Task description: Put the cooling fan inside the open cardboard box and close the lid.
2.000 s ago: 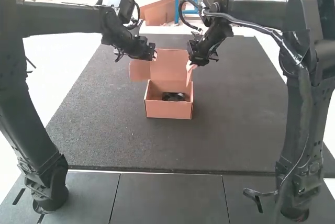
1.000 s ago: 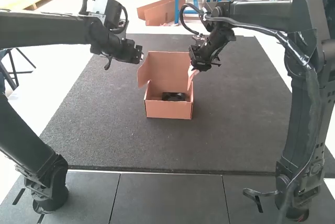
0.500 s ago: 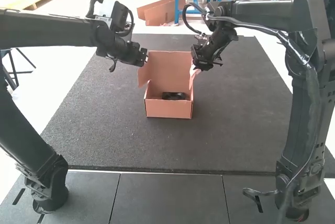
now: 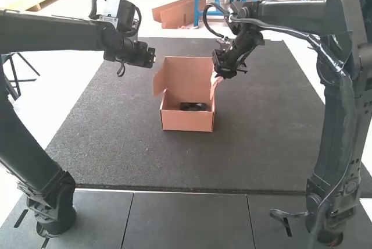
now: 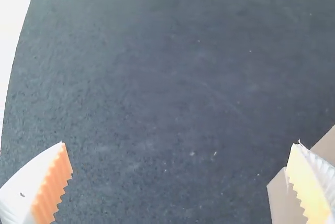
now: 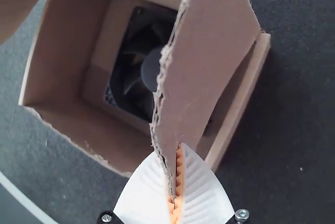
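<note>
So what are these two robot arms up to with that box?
They are packing a cooling fan into a cardboard box on a dark mat. The fan already lies inside the box, but the lid stands upright, so the box is not closed yet. The right tool is pinched on the lid's side flap. The left tool hovers open above the mat, just off the lid's other side, holding nothing.
</note>
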{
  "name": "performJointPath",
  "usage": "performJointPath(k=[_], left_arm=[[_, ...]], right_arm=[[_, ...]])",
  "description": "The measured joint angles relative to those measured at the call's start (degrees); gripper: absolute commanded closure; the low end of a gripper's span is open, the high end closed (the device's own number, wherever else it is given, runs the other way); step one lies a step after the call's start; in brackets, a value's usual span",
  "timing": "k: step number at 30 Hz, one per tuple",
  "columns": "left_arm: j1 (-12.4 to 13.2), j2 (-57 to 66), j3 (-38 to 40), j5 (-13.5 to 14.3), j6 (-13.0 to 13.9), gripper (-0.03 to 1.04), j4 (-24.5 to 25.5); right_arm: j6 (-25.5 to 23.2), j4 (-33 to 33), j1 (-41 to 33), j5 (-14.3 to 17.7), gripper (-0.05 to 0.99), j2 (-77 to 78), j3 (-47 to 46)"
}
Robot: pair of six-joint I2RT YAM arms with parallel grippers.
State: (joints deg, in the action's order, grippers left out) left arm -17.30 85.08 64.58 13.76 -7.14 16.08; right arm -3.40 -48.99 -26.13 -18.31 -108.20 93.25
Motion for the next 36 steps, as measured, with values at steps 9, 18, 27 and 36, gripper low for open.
performJointPath(k=[9,18,27,36], left_arm=[[-4.6,0.4,-2.6,0.2,1.4,0.04,0.9],[-6.1,2.0,-2.6,-0.2,2.2,0.04,0.8],[-6.3,2.4,-2.6,-0.5,2.2,0.04,2.3],[-6.3,2.3,-3.4,-0.7,2.2,0.04,5.6]], right_arm=[[0.0,0.0,0.0,-0.6,0.95,0.0,0.0],[0.0,0.2,0.8,-1.3,0.95,0.0,0.0],[0.3,-0.2,0.8,-2.2,0.95,0.0,-1.4],[1.8,-2.6,0.8,-2.2,0.95,0.0,-5.0]])
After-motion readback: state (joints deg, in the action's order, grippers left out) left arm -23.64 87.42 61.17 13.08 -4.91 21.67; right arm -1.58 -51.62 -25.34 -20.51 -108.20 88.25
